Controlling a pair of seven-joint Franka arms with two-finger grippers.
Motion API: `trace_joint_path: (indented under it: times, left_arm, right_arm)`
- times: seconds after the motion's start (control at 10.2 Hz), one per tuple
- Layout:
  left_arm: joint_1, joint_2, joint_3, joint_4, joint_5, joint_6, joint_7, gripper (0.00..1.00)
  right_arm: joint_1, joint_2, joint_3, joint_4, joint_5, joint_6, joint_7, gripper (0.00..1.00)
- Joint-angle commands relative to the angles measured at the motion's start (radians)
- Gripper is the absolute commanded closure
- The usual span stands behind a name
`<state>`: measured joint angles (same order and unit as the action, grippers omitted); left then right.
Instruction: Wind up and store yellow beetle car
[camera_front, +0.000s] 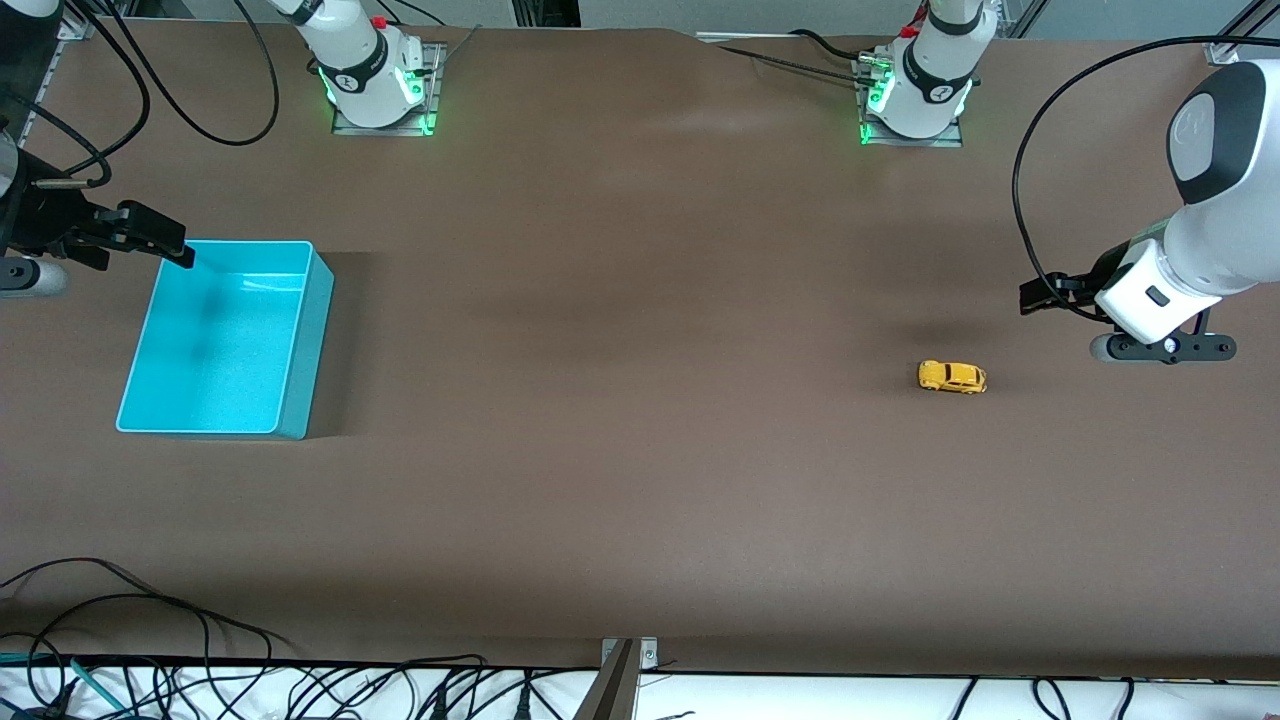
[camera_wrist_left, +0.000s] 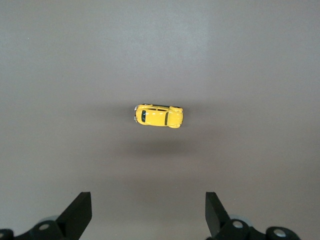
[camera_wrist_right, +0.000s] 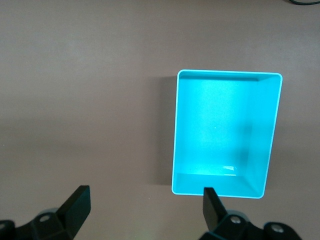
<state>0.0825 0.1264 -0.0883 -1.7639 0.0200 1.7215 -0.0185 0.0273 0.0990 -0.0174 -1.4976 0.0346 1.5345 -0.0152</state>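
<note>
The brown table (camera_front: 640, 450) is bare around the two things on it, with cables (camera_front: 200, 670) bunched along its edge nearest the front camera and more cables looping by the arms' bases. Nothing lies between the car (camera_front: 952, 377) and the bin (camera_front: 225, 340); they are well apart, the car toward the left arm's end and the bin toward the right arm's end.

The bin is a turquoise open-topped box with nothing inside; the right wrist view shows only its bare floor and a shadow along one inner wall (camera_wrist_right: 260, 135).

The car is tiny and yellow, with a rounded beetle body, dark windows and small dark wheels. It stands on its wheels on open table, lengthwise along the table, a little nearer the front camera than the bin's middle.

The left gripper (camera_front: 1045, 295) hangs over the table near the car, toward the left arm's end of it, touching nothing. Its fingers (camera_wrist_left: 77, 212) are spread wide and hold nothing, with the car seen between them farther off. The right gripper (camera_front: 165, 243) is over the bin's edge, its fingers (camera_wrist_right: 75, 205) likewise spread apart and empty.
</note>
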Motion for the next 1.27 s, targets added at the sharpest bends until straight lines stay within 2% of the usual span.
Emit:
trace_joint_path:
  times: [0.0,0.2,0.49,0.88,1.18]
  left_arm:
    - [0.008,0.002,-0.001,0.003,-0.029,-0.017,-0.008,0.0]
    - [0.01,0.018,0.001,-0.005,-0.029,-0.016,-0.008,0.0]
    - [0.019,0.094,0.001,-0.006,-0.028,-0.004,-0.159,0.0]
    - [0.04,0.203,0.001,-0.043,-0.029,0.13,-0.496,0.0]
    - [0.043,0.307,0.001,-0.057,-0.049,0.252,-0.827,0.0]
  right_arm:
    - [-0.007,0.007,0.001,0.017,0.019,-0.004,-0.019,0.0]
    - [-0.007,0.008,0.001,0.016,0.019,-0.004,-0.02,0.0]
    - [-0.007,0.007,0.001,0.016,0.019,-0.007,-0.019,0.0]
    - [-0.009,0.007,-0.004,0.016,0.036,-0.016,-0.015,0.0]
    - [-0.009,0.008,-0.024,0.014,0.036,-0.023,-0.019,0.0]
